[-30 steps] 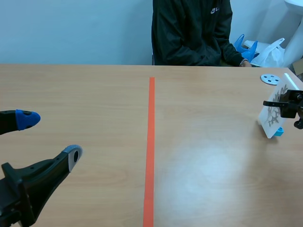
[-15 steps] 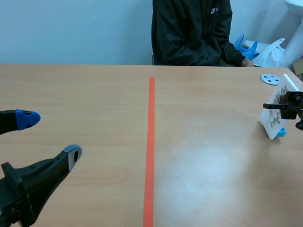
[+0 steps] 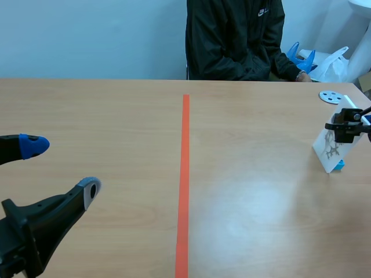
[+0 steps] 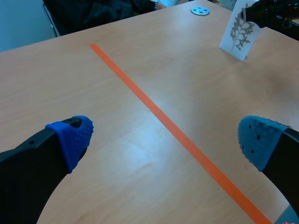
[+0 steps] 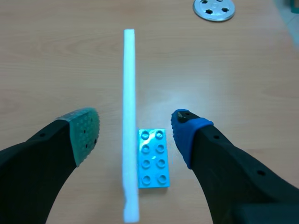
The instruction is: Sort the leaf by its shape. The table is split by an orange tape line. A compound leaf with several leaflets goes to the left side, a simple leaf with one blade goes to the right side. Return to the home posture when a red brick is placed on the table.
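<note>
Pale wooden counter: at 3 o'clock our right end effector has edged higher around the upright white leaf-print card, fingers wide, straddling it without touching. We judge the grasp imminent. Our left end effector gapes empty at 8 o'clock.

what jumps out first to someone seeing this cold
The orange tape line running down the table's middle stands out first. Far on its right side a white leaf card stands against a small blue brick, with the right arm's open jaws on either side of its top edge. A person in a black jacket sits across the table.
</note>
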You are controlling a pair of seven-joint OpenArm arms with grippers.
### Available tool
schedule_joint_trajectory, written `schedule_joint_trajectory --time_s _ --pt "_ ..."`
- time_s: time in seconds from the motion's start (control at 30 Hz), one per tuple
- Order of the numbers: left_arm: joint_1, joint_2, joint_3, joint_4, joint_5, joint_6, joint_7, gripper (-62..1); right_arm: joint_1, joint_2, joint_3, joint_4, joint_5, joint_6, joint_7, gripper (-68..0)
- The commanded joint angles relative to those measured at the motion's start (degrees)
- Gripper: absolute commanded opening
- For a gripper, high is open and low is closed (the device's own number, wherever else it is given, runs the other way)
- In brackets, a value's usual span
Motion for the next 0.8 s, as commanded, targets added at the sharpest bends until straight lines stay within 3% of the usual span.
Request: schedule_joint_trajectory --time_s 0.0,0.17,0.4,0.57,0.77 --pt "-0.3 0.4 0.2 1.2 -0.3 -0.3 -1.0 1.4 1.0 2.8 0.0 3.0 0.9 -0.2 0.1 -32.0" --pt "-0.3 0.4 0.2 1.2 -0.3 -0.3 -1.0 1.4 1.0 4.8 0.0 6.6 2.0 1.8 -2.6 -25.9" --pt "-0.3 0.4 0.2 1.2 -0.3 -0.3 -1.0 1.4 -1.2 6.4 3.3 14.6 9.9 6.5 -10.1 -23.9" --pt "-0.3 0.4 0.2 1.2 -0.3 -0.3 -1.0 1.4 -8.3 7.8 6.6 23.5 15.6 10.4 -13.2 -21.5" --pt "-0.3 0.4 0.2 1.2 -0.3 -0.3 -1.0 1.4 -20.9 8.2 9.1 35.7 20.2 12.3 -14.1 -17.3"
